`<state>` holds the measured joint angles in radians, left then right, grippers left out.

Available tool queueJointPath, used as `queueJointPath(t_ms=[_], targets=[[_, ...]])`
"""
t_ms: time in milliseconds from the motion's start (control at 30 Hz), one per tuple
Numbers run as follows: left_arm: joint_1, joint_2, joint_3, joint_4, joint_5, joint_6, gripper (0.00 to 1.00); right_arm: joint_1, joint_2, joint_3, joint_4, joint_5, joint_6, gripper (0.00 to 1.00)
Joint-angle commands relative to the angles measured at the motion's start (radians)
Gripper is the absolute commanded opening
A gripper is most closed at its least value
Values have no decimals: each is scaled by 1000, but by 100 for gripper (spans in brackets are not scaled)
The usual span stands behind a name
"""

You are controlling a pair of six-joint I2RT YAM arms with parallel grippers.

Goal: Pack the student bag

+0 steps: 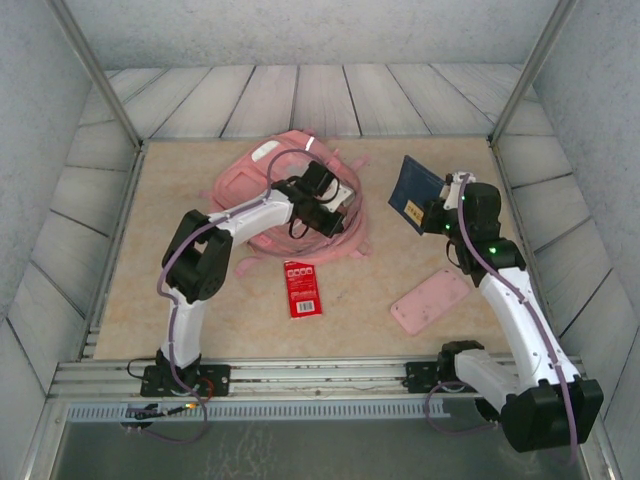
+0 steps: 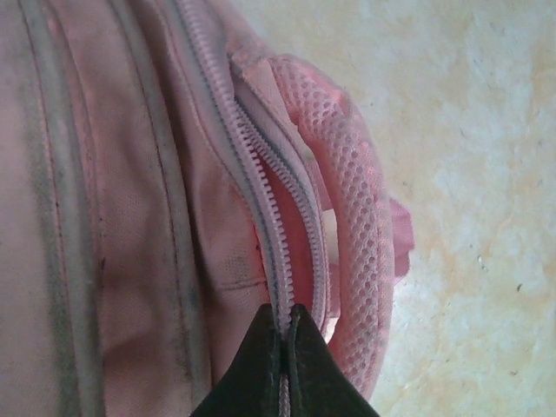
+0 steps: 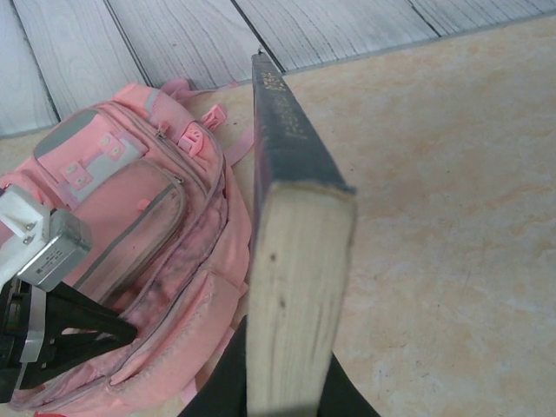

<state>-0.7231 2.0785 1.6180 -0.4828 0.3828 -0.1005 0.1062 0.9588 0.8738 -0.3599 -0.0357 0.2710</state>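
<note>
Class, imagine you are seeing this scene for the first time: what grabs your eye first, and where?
The big pink student bag lies at the back of the table, the left fingers pinched shut on its zip. On the right, the right fingers grip a thick dark blue book.

student bag (image 2: 113, 217): pink woven cloth, matt, grey grime streaked along the seams. zip (image 2: 277, 226): pale plastic teeth on cloth tape. strap (image 2: 356, 217): padded open mesh, soft-looking. My left gripper (image 2: 285, 334): matt black plastic. table (image 2: 469, 174): beige mottled stone-look top, smooth, low sheen. book (image 3: 295, 261): dark blue matt cover, faintly grainy; page block cream paper, rough and speckled. pink case (image 1: 430, 300): smooth, plain. red pack (image 1: 302, 288): printed, card or film, can't tell. back wall (image 1: 300, 100): grey-washed wood planks, grain showing. rail (image 1: 320, 375): bare metal.
</note>
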Motion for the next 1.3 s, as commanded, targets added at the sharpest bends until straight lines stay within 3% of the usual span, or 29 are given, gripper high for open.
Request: queueJointPath(t_ms=[0,133,367,600,767,967,1267], targets=[[2,2,59,-57,-25,-30,0,-1,13,-2,10,-36,-6,0],[16,-29,117,-103,-15,-57,0,-2,35,15,-66,-40,-21,0],[76,-178,139,-126,33,-110,0,-1,86,59,-160,-254,-33,0],[145,-320,119,-99,114,-150,0,-2,153,37,-37,-694,17,0],[189,-363,141,-66,224,-211,0,-1,255,19,0,-846,43,0],[198,-383,151,-36,285,-236,0,1,345,-88,394,-992,336,0],[199,-421,46,134,347,-356,0,37,557,-112,875,-952,674,0]])
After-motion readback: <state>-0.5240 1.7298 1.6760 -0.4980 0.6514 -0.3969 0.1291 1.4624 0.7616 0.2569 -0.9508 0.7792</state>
